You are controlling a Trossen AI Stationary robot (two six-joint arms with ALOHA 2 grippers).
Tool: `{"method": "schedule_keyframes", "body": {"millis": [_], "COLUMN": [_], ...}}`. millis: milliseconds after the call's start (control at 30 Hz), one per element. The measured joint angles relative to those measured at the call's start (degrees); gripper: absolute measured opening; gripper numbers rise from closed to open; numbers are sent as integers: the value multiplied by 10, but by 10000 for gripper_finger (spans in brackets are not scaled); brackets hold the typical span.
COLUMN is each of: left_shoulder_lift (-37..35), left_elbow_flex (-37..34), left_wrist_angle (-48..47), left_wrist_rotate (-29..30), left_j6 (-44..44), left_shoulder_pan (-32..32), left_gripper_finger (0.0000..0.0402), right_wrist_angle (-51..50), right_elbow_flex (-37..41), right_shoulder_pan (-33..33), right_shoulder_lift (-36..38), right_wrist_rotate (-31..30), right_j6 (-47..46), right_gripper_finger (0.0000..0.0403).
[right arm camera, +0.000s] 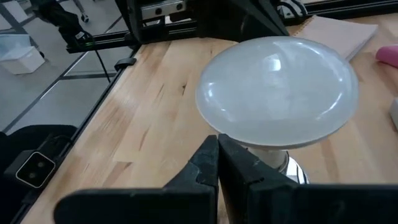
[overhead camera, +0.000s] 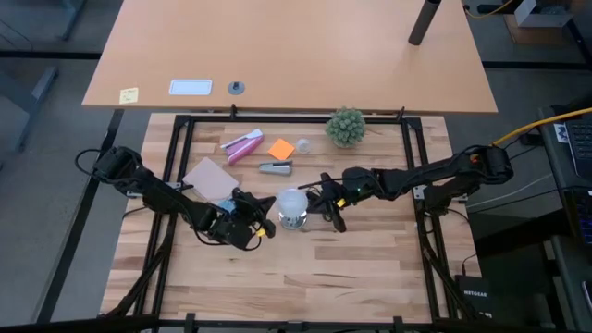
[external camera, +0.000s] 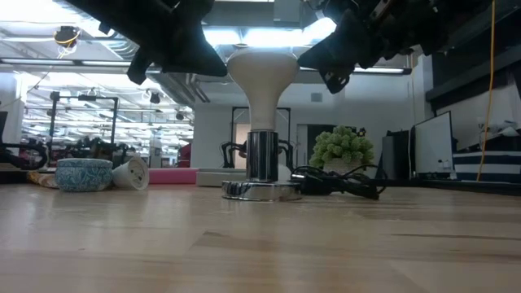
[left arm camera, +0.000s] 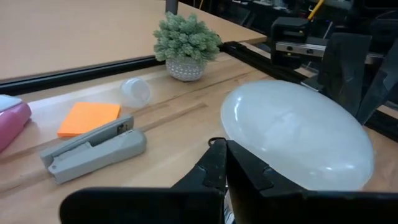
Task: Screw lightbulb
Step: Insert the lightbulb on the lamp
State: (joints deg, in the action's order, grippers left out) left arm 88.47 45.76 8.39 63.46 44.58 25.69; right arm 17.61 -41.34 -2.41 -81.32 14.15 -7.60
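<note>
A: Quick pass, L to R. What's on the left?

B: Left gripper (overhead camera: 264,225) up above the wood surface (overhead camera: 305,277), just left of the lightbulb (overhead camera: 292,205). Fingers closed, nothing between them. From its wrist cam the tips sit right at the bulb's dome, can't tell if touching.

A: Where's the bulb exactly?

B: Mid-surface, upright, dome up, base down in the shiny metal socket (external camera: 262,168). Low view shows it standing straight, white dome (external camera: 262,69) above the chrome cylinder, black cord (external camera: 342,183) trailing off to the side near the plant.

A: Stuff behind it?

B: Back row, L to R: tan notepad (overhead camera: 209,176), pink item (overhead camera: 242,145), orange sticky pad (overhead camera: 281,148), grey stapler (overhead camera: 276,167) in front of that, small clear cup (overhead camera: 302,144) on its side, then green plant ball in a pot (overhead camera: 345,127). All well apart from the bulb.

A: Right side?

B: Right gripper (overhead camera: 337,225) just right of the bulb, also closed, empty. Wrist cam: tips (right arm camera: 217,163) close under the dome's edge, socket rim peeking below. Contact unclear.

A: So both arms flank it?

B: Yep, one each side, bulb between. Neither gripping it.

A: Anything beyond?

B: Second tan desk (overhead camera: 296,55) behind w/ yellow sticky note (overhead camera: 129,94) and a white label (overhead camera: 191,88).
</note>
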Motion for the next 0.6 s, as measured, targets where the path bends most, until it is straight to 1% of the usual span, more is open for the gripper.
{"method": "schedule_keyframes", "body": {"millis": [133,267,400,600], "left_shoulder_lift": [0,0,0,0], "left_elbow_flex": [0,0,0,0], "left_wrist_angle": [0,0,0,0], "left_wrist_rotate": [2,10,24,24], "left_j6": [-14,-15,-24,-33], "left_shoulder_pan": [0,0,2,2], "left_gripper_finger": [1,1,1,1], "right_wrist_angle": [-1,-2,-3,-18], "right_elbow_flex": [0,0,0,0], "right_shoulder_pan": [0,0,0,1], "right_shoulder_lift": [0,1,1,1], "right_wrist_rotate": [1,19,19,20], "right_j6": [3,18,19,19], "right_gripper_finger": [9,9,9,9]}}
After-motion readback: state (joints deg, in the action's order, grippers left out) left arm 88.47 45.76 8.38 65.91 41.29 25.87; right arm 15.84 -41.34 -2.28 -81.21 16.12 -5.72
